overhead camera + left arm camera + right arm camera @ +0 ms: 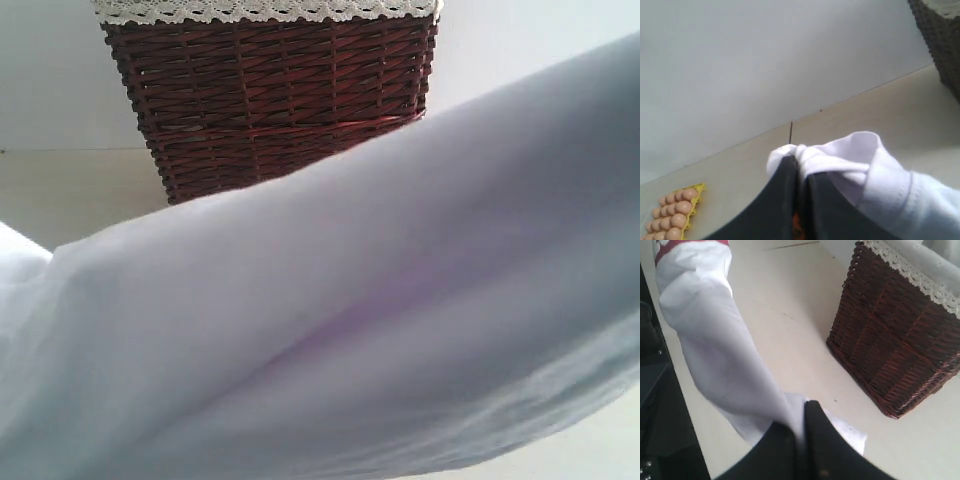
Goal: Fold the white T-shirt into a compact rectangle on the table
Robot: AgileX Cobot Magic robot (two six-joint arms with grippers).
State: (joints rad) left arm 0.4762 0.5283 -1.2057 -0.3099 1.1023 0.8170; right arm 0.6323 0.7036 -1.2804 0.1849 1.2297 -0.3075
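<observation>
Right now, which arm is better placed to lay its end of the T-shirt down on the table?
Probably right: the right gripper, shut on the white T-shirt, points down at bare table beside the basket; the left gripper faces the wall.

The white T-shirt [380, 300] is stretched out in front of the basket [280, 90]. It forms a smooth band of plain white cloth that slopes up toward the right in the exterior view and hides the basket's lower edge. In the right wrist view a red patch shows at its far end. Each end is bunched and pinched, one in the closed left tool [799, 162], the other in the closed right tool [802, 410]. The pale cream, matte worktop [790, 305] lies flat under the basket, with a tiny dark speck near the basket's base.
</observation>
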